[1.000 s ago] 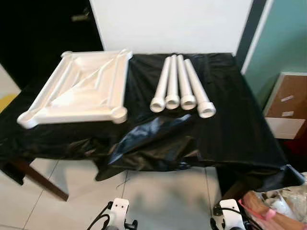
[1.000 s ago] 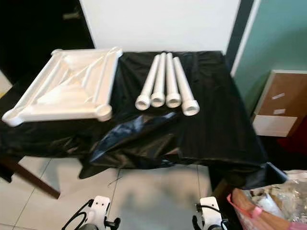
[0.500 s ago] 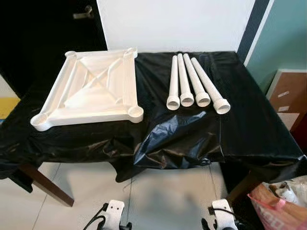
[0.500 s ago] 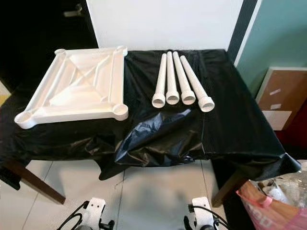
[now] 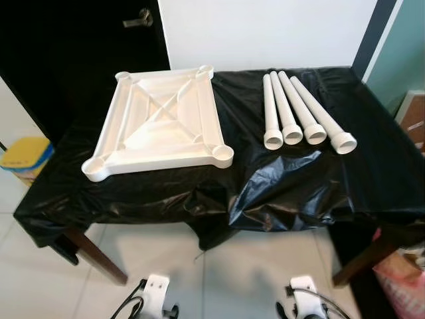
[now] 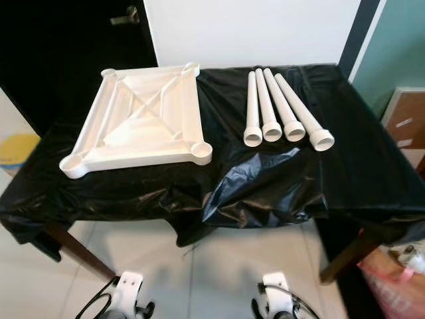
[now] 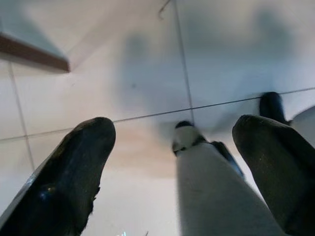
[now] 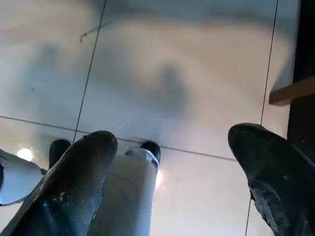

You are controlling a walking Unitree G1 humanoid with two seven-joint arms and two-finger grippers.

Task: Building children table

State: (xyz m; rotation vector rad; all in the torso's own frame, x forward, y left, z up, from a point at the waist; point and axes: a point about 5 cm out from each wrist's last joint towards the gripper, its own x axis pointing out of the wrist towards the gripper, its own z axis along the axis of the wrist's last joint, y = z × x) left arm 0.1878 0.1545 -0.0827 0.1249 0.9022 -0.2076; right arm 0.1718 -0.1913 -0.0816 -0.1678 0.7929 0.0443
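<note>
A white square tabletop [image 5: 159, 123] lies upside down on the left half of a table draped in black plastic sheet [image 5: 279, 193], with round leg sockets at its corners. Several white tubular legs [image 5: 299, 118] lie side by side on the right half, open ends toward me. Both arms hang low in front of the table above the tiled floor. The left gripper [image 7: 174, 128] is open with bare floor between its fingers [image 7: 74, 167]. The right gripper [image 8: 172, 137] is open too, nothing between its fingers [image 8: 78, 177].
The table's wooden legs [image 5: 93, 252] stand on pale tiles. A yellow and blue object [image 5: 26, 156] sits on the floor at the left. A dark door [image 5: 80, 46] is behind, a cardboard box [image 5: 415, 113] at the right, a pink bag [image 6: 398, 286] near my right.
The camera has shifted, so the table and its parts sit further right in the picture and look sharper. The tabletop and legs lie as before. Both arms still hang low.
</note>
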